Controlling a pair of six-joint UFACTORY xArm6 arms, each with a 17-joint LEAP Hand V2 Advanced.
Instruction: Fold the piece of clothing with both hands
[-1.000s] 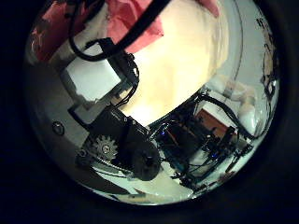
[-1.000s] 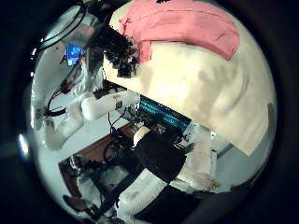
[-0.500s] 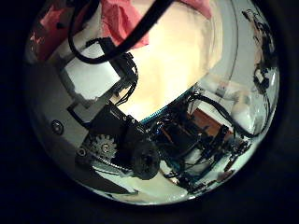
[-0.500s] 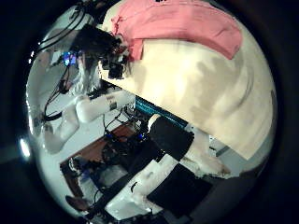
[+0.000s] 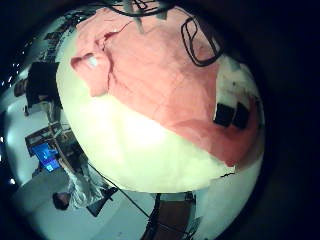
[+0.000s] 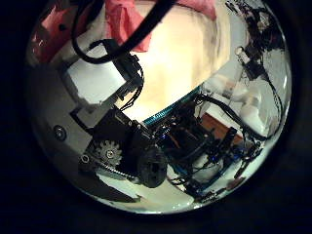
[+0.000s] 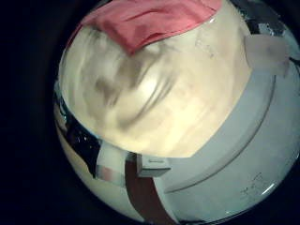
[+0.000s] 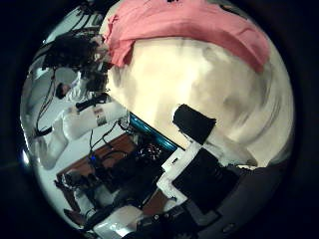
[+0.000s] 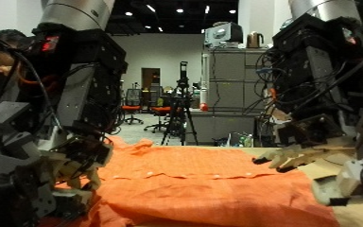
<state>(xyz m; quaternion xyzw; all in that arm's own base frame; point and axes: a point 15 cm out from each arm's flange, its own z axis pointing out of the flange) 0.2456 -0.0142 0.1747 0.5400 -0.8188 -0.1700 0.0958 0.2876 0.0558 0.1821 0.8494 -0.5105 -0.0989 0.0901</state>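
Lying spread flat across the pale table top (image 9: pixel 345 219), an orange buttoned cloth garment (image 9: pixel 194 184) sits between both hands. Left hand (image 9: pixel 56 161) rests at one edge, right hand (image 9: pixel 310 156) at the opposite edge; fingers possibly on the cloth, but their grip cannot be told from here.
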